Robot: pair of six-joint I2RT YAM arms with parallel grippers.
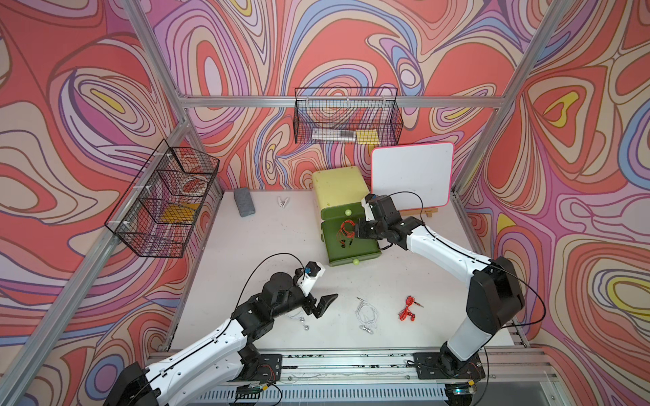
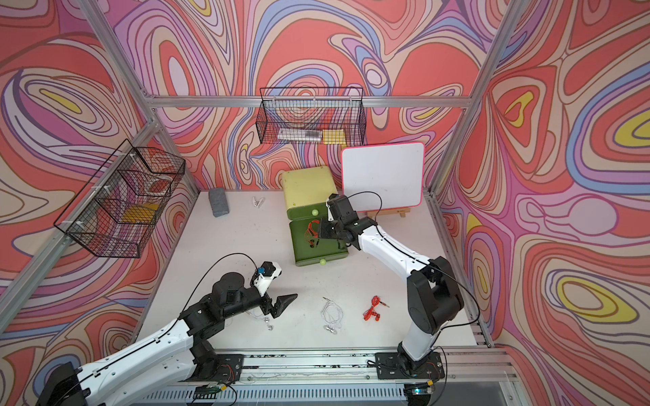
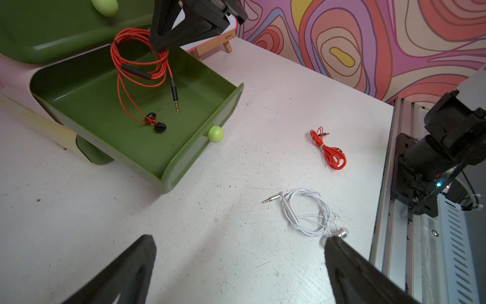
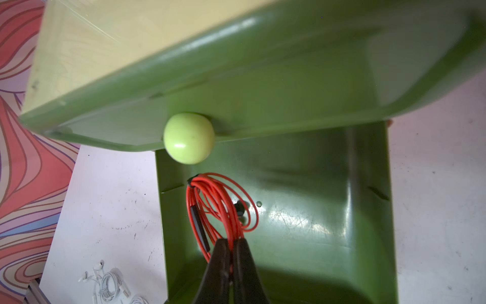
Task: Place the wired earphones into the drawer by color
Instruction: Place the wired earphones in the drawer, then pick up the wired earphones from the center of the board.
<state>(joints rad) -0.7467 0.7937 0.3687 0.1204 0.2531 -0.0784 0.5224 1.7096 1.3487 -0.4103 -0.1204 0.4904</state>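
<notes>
My right gripper (image 1: 357,232) (image 4: 231,240) is shut on a coil of red wired earphones (image 1: 346,230) (image 4: 222,208) and holds it over the pulled-out green drawer (image 1: 365,251) (image 3: 92,105). The cable hangs down, and its earbuds and plug reach the drawer floor. On the table in front lie a tied red bundle (image 1: 408,309) (image 3: 328,151) and a white coil (image 1: 367,314) (image 3: 306,213). A second white set (image 1: 300,320) is partly hidden under my left arm. My left gripper (image 1: 325,305) (image 3: 239,238) hovers wide open well above the table, holding nothing.
The yellow-green drawer unit (image 1: 337,186) stands at the back, its upper drawer (image 4: 263,92) shut. A whiteboard (image 1: 411,175) on an easel stands to its right, and a grey block (image 1: 243,206) and a small white item (image 1: 283,202) to its left. Wire baskets (image 1: 346,119) hang on the walls.
</notes>
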